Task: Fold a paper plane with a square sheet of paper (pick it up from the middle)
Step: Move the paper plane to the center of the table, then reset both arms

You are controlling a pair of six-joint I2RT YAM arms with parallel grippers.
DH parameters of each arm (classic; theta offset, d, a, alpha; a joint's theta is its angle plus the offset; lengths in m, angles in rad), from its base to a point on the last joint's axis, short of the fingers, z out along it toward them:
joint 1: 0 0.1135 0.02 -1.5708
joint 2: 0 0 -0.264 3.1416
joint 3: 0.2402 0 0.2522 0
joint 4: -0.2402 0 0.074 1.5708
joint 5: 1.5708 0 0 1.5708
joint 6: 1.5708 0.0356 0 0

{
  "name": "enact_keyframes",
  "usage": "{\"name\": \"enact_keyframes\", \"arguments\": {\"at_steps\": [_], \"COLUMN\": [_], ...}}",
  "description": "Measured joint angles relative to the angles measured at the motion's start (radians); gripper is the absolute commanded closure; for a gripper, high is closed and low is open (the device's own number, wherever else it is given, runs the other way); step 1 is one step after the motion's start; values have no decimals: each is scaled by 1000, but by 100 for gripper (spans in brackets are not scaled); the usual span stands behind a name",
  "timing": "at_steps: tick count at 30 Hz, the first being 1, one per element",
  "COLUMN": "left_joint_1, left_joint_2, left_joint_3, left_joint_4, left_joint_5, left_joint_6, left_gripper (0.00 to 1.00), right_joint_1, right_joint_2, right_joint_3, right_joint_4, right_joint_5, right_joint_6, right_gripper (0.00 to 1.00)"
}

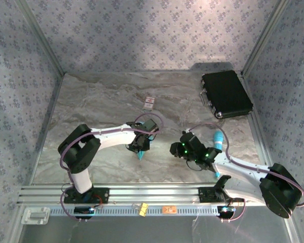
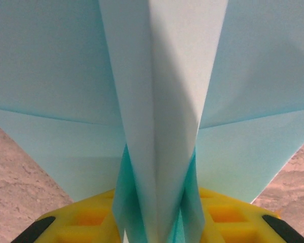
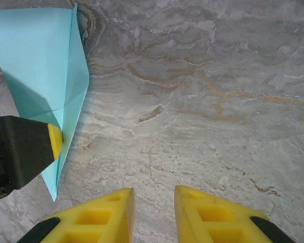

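Note:
The light-blue paper plane stands as a creased dart, with its central fold rising between my left gripper's yellow fingers and its wings spreading to both sides. My left gripper is part open around that fold. From above, the paper plane points its tip toward the near edge under the left gripper. In the right wrist view the paper plane lies at the upper left with the left finger against it. My right gripper is open over bare table, to the right of the paper, with nothing between its fingers.
A black case lies at the back right corner. A small white card with red marks sits behind the left gripper. A slim cyan stick shows beside the right arm. Patterned walls enclose the marble table.

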Motion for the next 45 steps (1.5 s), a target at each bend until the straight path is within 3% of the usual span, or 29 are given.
{"name": "enact_keyframes", "arguments": {"at_steps": [15,20,23,25,26,27,28,31,33,38,45], "left_joint_1": [-2,-2,-1,2,7,15,26,94,159,339,644], "left_joint_2": [-88,-164,-246,-309,-341,-377,-407,-498,-557,-659,-654], "left_joint_3": [0,-8,-31,-49,-60,-71,-81,-124,-161,-263,-330], "left_joint_4": [-19,-18,-19,-19,-18,-19,-18,-17,-10,90,238], "left_joint_5": [-3,-18,-53,-85,-101,-118,-133,-172,-194,-220,-238], "left_joint_6": [-3,-4,-3,-2,1,5,11,41,76,210,375], "left_gripper": [56,52,48,46,45,44,42,33,22,16,0], "right_joint_1": [-47,-98,-137,-161,-175,-191,-204,-254,-281,-344,-571], "right_joint_2": [-53,-105,-149,-174,-186,-194,-198,-195,-173,-55,171], "right_joint_3": [8,53,110,153,176,198,216,261,269,219,98], "right_joint_4": [-88,-179,-257,-309,-336,-360,-378,-412,-395,-228,111], "right_joint_5": [0,13,50,87,111,138,165,266,344,473,424], "right_joint_6": [-34,-68,-94,-119,-137,-157,-174,-253,-341,-626,-844], "right_gripper": [71,62,50,35,27,6,1,1,1,1,1]}}
